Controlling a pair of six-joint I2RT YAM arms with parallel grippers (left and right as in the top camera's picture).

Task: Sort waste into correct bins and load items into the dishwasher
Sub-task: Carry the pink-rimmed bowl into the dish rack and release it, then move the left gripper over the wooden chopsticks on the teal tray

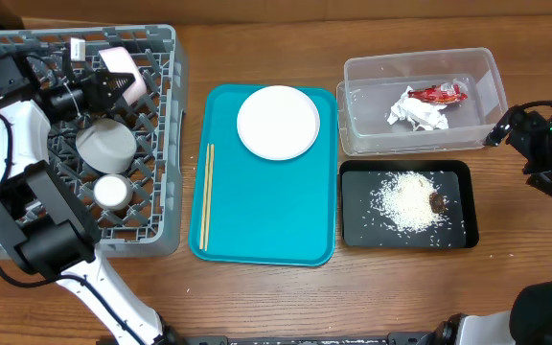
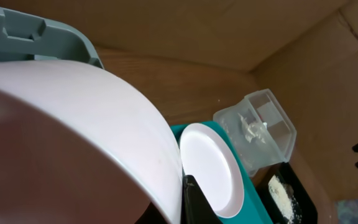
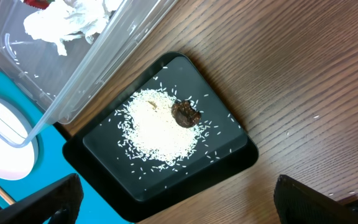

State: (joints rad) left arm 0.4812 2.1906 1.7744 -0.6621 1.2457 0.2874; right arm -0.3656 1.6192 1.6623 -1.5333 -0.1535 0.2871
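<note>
L tool [image 1: 118, 86]: clamps pink bowl [image 1: 124, 65] at rack [image 1: 168, 172] | R tool [image 3: 176, 186]: spread

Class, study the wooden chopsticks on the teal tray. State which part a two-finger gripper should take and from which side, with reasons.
Grip the wooden chopsticks near their middle, coming straight down and closing across the pair. They lie flat, side by side, along the left rim of the teal tray, so a mid-length hold should balance them; the nearby rim probably rules out a sideways approach.

Wooden table [image 1: 391, 297], grey rack [image 1: 172, 144], teal tray [image 1: 276, 211], clear tub [image 1: 367, 107], black tray [image 1: 357, 206]
</note>
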